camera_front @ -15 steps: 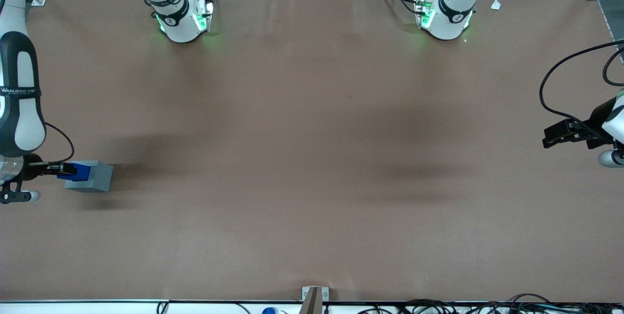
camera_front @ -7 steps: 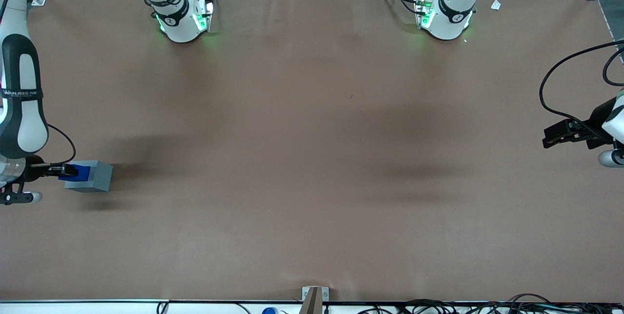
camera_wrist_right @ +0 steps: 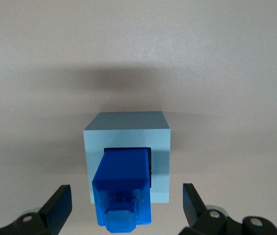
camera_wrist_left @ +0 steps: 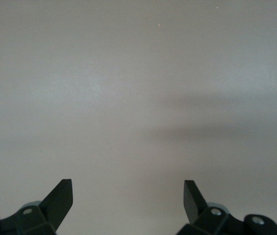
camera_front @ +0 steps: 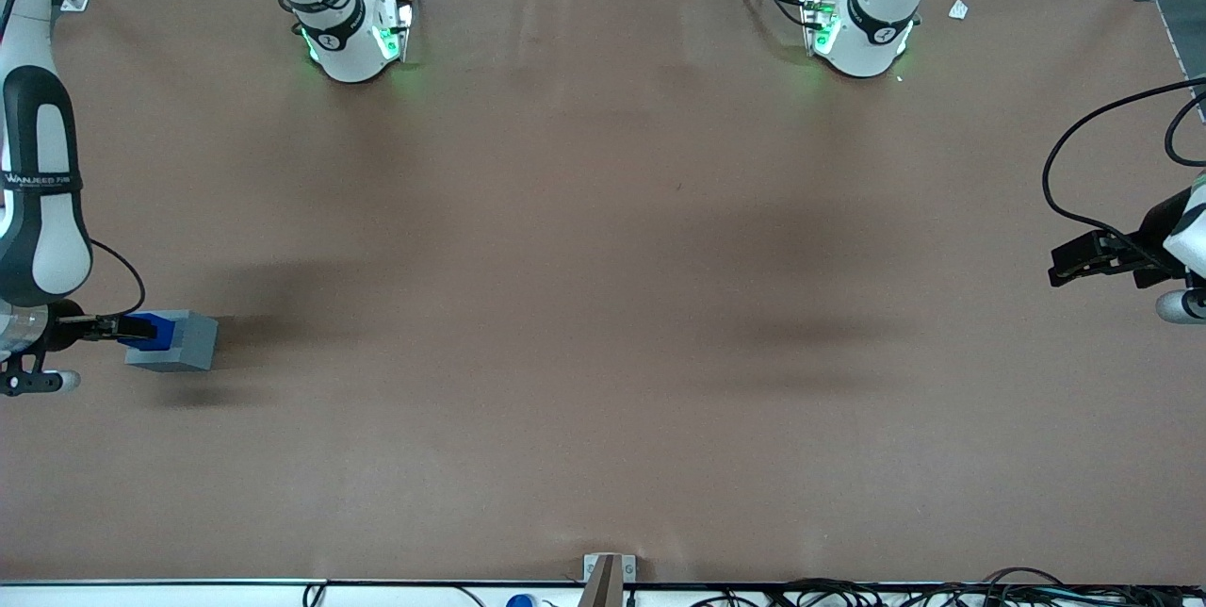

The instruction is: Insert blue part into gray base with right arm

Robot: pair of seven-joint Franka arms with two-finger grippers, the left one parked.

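Note:
The gray base sits on the brown table at the working arm's end. The blue part stands in the socket of the gray base, its stepped knob pointing up toward the wrist. In the right wrist view the blue part fills the square socket of the gray base and sticks out of it. My right arm's gripper is open just above the base. Its black fingertips stand wide on either side of the blue part and do not touch it. In the front view the gripper is right at the blue part.
Two white arm bases with green lights stand at the table edge farthest from the front camera. A small metal bracket sits at the nearest edge, with cables along it. The parked gripper hangs at the parked arm's end of the table.
The right arm has stayed still and its gripper is open wider than one second ago. The base has not shifted.

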